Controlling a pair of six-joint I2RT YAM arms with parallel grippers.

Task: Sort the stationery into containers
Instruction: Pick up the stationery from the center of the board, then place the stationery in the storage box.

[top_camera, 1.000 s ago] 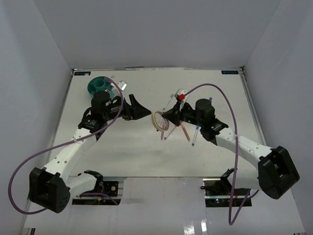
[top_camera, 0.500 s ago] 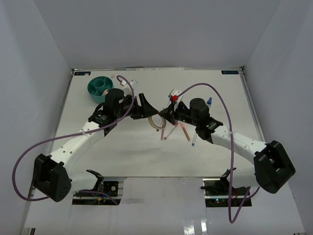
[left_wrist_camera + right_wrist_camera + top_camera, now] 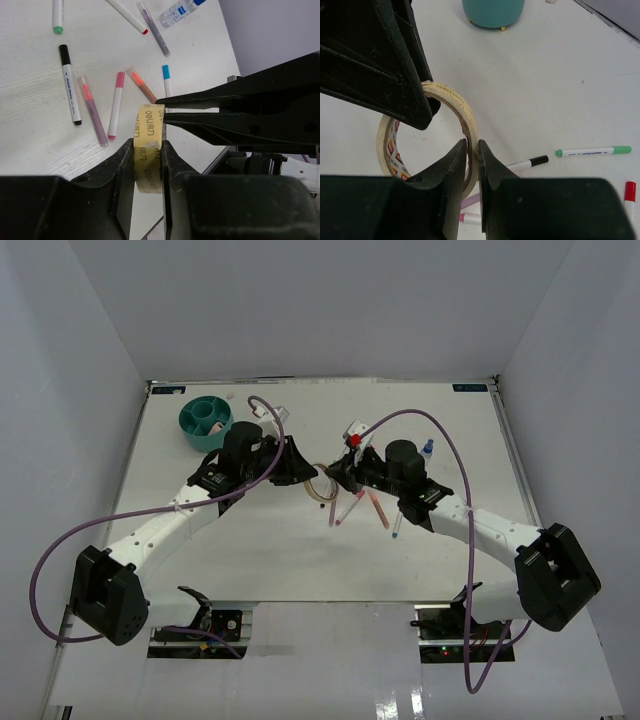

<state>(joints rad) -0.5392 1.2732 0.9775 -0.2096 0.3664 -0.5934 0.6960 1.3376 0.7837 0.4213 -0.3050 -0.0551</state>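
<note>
One teal organizer (image 3: 205, 422) stands far left, at the back of the table (image 3: 260, 550). Next, approx. mid table, the left gripper (image 3: 148, 147) is closed narrow on the band of the cream tape roll (image 3: 149, 122), which is upright on its edge. The right gripper (image 3: 472, 146) pinches the same ring's wall from the opposite side. You see the markers (image 3: 345, 508) lying loose just right of it, and the blue-capped bottle (image 3: 427, 449) is farthest right.

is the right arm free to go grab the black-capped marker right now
Probably not yet. The right gripper has its jaws seemingly shut on the cream tape roll, which the left gripper also pinches. The black-capped white marker itself lies uncovered nearby; letting go comes first.
</note>
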